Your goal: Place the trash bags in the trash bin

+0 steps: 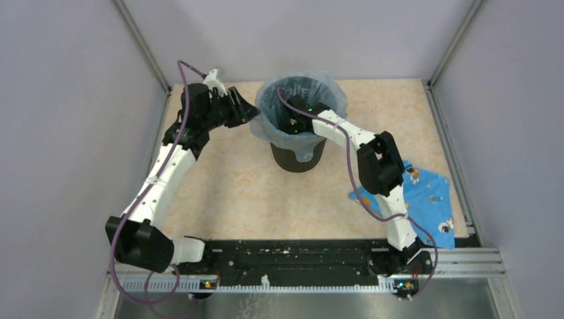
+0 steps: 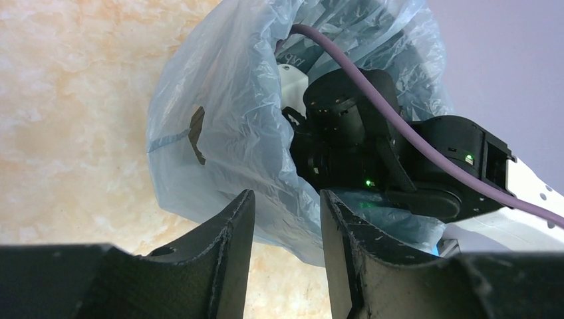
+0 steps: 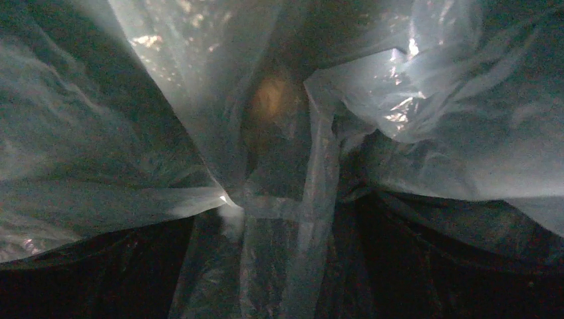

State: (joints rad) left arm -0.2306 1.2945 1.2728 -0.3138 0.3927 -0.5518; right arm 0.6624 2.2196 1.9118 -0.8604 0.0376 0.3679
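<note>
The black trash bin point(image 1: 297, 158) stands at the middle back of the table. The pale grey-blue trash bag point(image 1: 269, 111) lines it, and its rim drapes over the bin's edge. My left gripper point(image 1: 253, 114) is at the bin's left side. In the left wrist view it point(image 2: 284, 199) is open, with the bag's point(image 2: 219, 113) hanging hem just beyond the fingertips. My right gripper point(image 1: 292, 125) reaches down inside the bag. In the right wrist view it point(image 3: 269, 266) shows as dark shapes set apart, with bag film point(image 3: 312, 166) lying between them.
A blue patterned cloth point(image 1: 429, 199) lies flat at the table's right, beside the right arm. Grey walls close in the left, back and right. The right arm's wrist and purple cable point(image 2: 372, 133) fill the bag's mouth.
</note>
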